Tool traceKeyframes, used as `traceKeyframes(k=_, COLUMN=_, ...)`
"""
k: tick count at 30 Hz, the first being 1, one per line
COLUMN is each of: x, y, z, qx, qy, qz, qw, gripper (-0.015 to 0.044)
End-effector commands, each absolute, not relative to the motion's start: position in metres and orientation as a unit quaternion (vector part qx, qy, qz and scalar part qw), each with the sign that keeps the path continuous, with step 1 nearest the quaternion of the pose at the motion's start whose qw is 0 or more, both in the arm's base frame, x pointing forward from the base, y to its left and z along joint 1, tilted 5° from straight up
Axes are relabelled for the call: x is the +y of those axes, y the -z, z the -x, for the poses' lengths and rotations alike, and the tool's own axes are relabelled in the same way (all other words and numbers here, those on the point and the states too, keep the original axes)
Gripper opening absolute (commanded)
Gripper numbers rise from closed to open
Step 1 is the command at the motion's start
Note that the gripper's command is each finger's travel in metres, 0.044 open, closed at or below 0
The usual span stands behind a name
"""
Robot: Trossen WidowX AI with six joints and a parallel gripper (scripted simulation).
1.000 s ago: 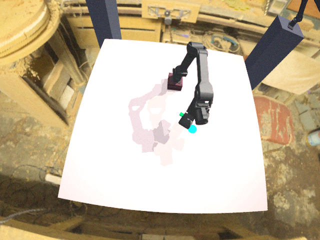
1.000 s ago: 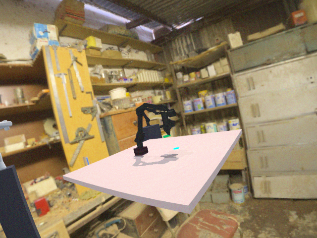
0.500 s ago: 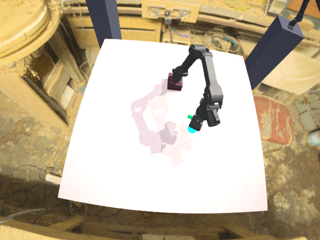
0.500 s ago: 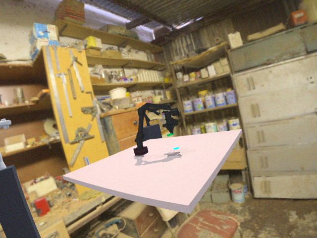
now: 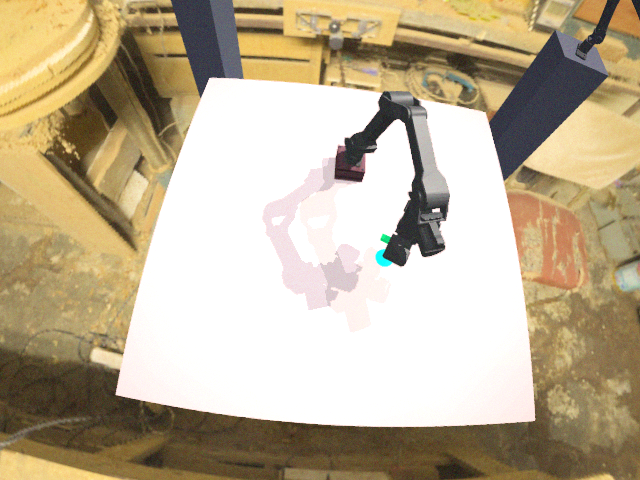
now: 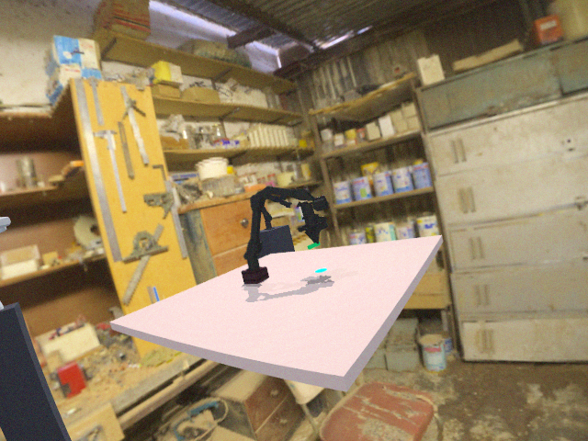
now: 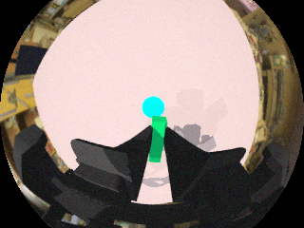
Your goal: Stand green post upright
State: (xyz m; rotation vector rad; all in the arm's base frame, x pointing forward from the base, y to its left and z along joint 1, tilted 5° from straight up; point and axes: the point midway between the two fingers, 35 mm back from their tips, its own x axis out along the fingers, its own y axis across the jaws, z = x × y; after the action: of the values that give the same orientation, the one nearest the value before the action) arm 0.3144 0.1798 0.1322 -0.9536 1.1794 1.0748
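The green post (image 5: 385, 238) (image 6: 312, 245) (image 7: 156, 146) is held in the air well above the table, lying close to level with a slight tilt. My gripper (image 6: 314, 243) (image 7: 159, 129) is shut on it and points down at a slant; in the top view the gripper's body hides the fingertips and part of the post. The flat cyan circle (image 5: 380, 257) (image 6: 321, 270) (image 7: 153, 106) lies on the table. In the wrist view it shows just beyond the post's far end. In the exterior view it lies below the post and a little to the right.
The pale table top (image 5: 248, 361) (image 6: 285, 327) (image 7: 119, 57) bears the arm's dark red base (image 5: 349, 172) (image 6: 254, 276) and the arm's shadows. Dark blue pillars (image 5: 537, 98) stand beyond the table's edge.
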Motion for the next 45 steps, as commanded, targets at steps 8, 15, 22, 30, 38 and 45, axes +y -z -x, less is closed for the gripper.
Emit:
traceKeyframes(k=8, x=0.184, y=-0.121, z=-0.324, qx=0.499, qy=-0.462, qz=0.381, qw=0.627, gripper=0.0023)
traceKeyframes(k=15, x=0.187, y=-0.115, z=-0.330, qx=0.490, qy=-0.461, qz=0.362, qw=0.645, gripper=0.0023)
traceKeyframes(k=22, x=0.189, y=-0.110, z=-0.337, qx=0.480, qy=-0.460, qz=0.344, qw=0.663, gripper=0.0023)
traceKeyframes(k=30, x=0.191, y=-0.104, z=-0.344, qx=0.468, qy=-0.460, qz=0.322, qw=0.682, gripper=0.0023)
traceKeyframes(k=38, x=0.193, y=-0.099, z=-0.351, qx=0.456, qy=-0.459, qz=0.301, qw=0.700, gripper=0.0023)
traceKeyframes(k=45, x=0.194, y=-0.095, z=-0.357, qx=0.445, qy=-0.459, qz=0.283, qw=0.715, gripper=0.0023)
